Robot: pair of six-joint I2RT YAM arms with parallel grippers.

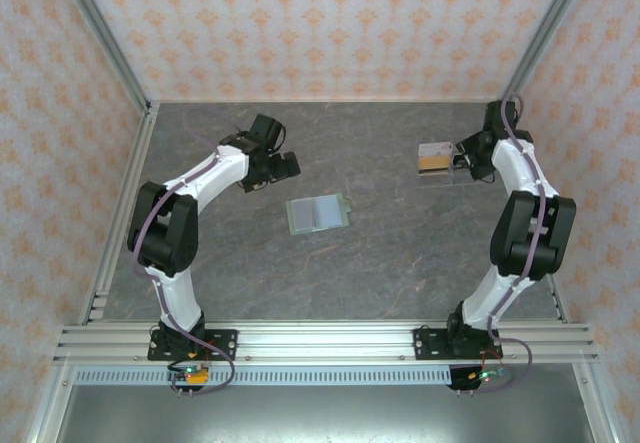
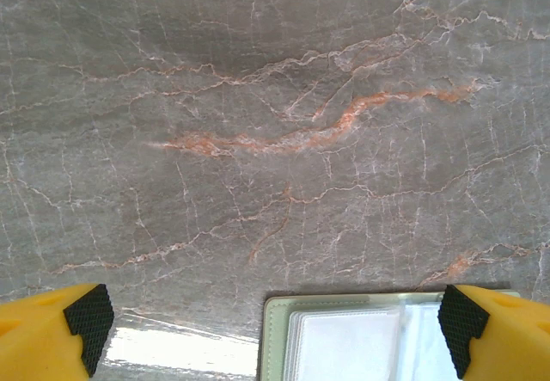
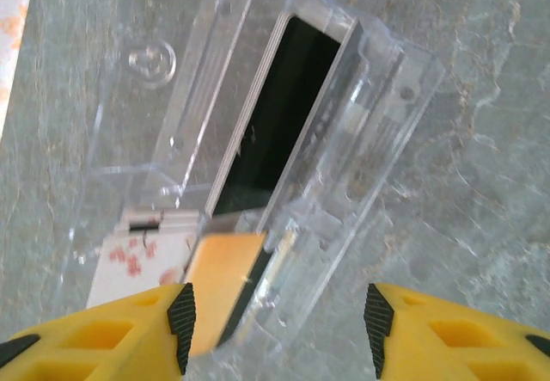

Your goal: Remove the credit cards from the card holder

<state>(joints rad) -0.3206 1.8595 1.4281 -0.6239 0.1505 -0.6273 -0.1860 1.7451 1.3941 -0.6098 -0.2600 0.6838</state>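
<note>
Card holder (image 1: pixel 318 213) lies open and flat mid-table (image 1: pixel 400 273), sage-green rim w/ pale grey-blue pockets facing up, well apart from both arm bases. Left gripper (image 1: pixel 287 166) hangs just beyond the holder's far-left corner, not touching it. In left wrist cam the holder (image 2: pixel 344 342) sits at the bottom edge, and the left gripper (image 2: pixel 273 319) has its jaws spread wide, black pads (image 2: pixel 88 316) at opposite sides of the frame, nothing between them but marble and the holder's top edge. Credit cards are over at far right, inside a clear plastic case (image 1: pixel 445 178) just beside the right gripper (image 1: pixel 462 156). An orange-yellow card (image 1: pixel 432 162) is visible there from overhead. Right wrist cam: case (image 3: pixel 378 97) tilted across the frame. A stack of dark cards (image 3: pixel 284 106) stands in its slot, pale edges showing along the left side. Orange-yellow card (image 3: pixel 225 269) lies at the near end of the case, right next to the left-hand pad (image 3: pixel 180 312); can't tell if they touch. Flower-print card (image 3: pixel 137 256) is partly under it, to the left. Right gripper (image 3: pixel 278 316) has its jaws apart, not clamped on anything, and the near edge of the case shows in the gap.
</note>
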